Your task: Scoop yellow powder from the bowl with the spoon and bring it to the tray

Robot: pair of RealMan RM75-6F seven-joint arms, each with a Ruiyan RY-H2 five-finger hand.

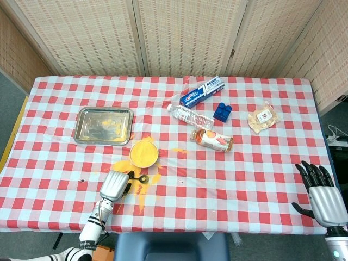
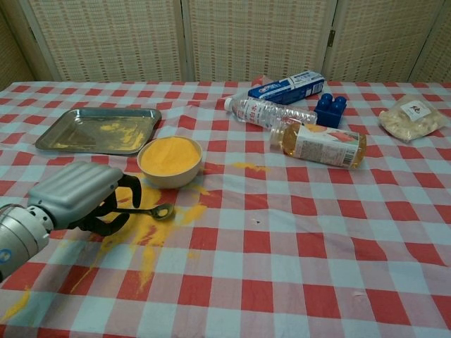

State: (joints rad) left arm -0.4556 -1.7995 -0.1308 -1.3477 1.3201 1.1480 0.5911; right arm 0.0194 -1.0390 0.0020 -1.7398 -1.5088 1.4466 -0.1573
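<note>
Now my left hand [image 2: 81,197] sits over the handle of the spoon [image 2: 156,210], fingers curled down around it — whether they truly clamp it I cannot tell. Its tip lies on spilled yellow powder [image 2: 144,229], just before the bowl [image 2: 170,160]. Behind stands the tray [image 2: 95,130]. My right hand [image 1: 322,197] hovers open — well apart.

a large white "7" is printed on the blue rectangular cardboard box [image 1: 203,91]; other print on it, and the bottle labels, cannot be read.
</note>
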